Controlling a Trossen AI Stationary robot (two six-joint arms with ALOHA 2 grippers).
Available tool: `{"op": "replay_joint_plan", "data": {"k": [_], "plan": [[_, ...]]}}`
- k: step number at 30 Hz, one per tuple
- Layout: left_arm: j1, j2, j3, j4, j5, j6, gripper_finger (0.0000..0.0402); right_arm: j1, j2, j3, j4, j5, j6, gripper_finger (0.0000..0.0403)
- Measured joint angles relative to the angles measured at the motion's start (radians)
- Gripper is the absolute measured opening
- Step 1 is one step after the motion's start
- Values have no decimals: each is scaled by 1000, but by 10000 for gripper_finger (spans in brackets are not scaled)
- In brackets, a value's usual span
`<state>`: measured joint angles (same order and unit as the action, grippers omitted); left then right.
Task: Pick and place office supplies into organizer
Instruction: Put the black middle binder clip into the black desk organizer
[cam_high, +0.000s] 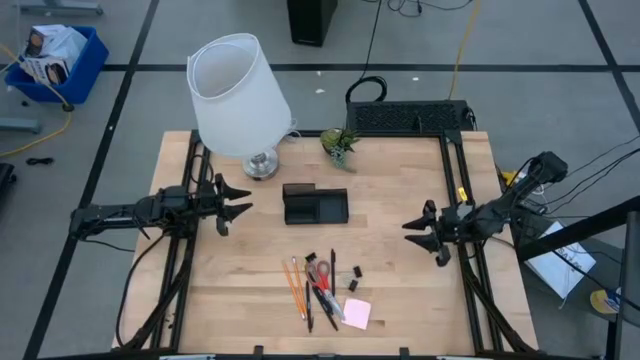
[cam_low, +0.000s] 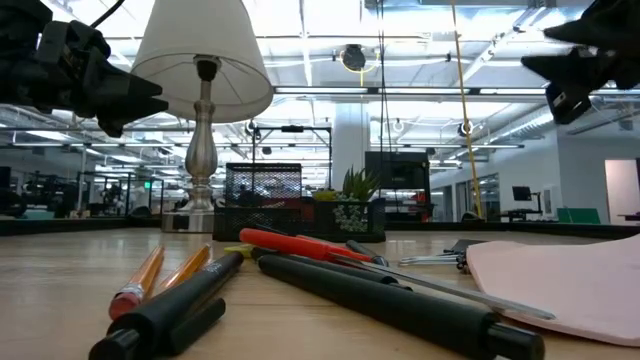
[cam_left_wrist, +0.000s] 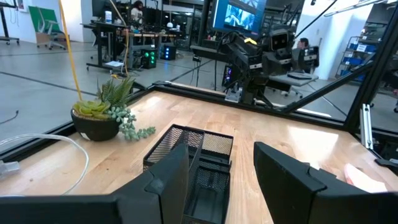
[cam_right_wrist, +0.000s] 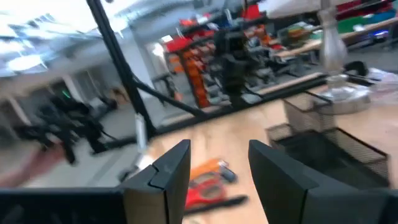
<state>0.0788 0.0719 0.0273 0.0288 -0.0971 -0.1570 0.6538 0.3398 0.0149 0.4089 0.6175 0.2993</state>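
Black mesh organizer (cam_high: 315, 205) sat mid-table, with pencils (cam_high: 295, 283), pens (cam_high: 318, 302), scissors (cam_high: 320, 275) and pink sticky-note pad (cam_high: 357, 313) scattered just in front. Left gripper (cam_high: 232, 205) and right gripper (cam_high: 418, 232) hovered on either side, fingers parted and empty.

Both arms aloft, jaws seemingly open, empty.

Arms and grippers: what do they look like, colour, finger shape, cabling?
Both arms are dark, near black, and slim. The left gripper and right gripper each end in two flat, wedge-like black fingers. Black cables trail from the right arm's base. No markings are legible.
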Motion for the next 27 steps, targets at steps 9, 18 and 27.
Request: {"op": "replay_joint_plan", "data": {"k": [9,18,27], "plan": [[0,0,0,29,-3,26,186,-3,251,0,224,-60,65,155],[0,0,0,27,-5,22,186,-28,586,47,418,-126,73,155],[0,0,0,27,-6,22,186,-86,939,271,409,-240,-181,155]]}}
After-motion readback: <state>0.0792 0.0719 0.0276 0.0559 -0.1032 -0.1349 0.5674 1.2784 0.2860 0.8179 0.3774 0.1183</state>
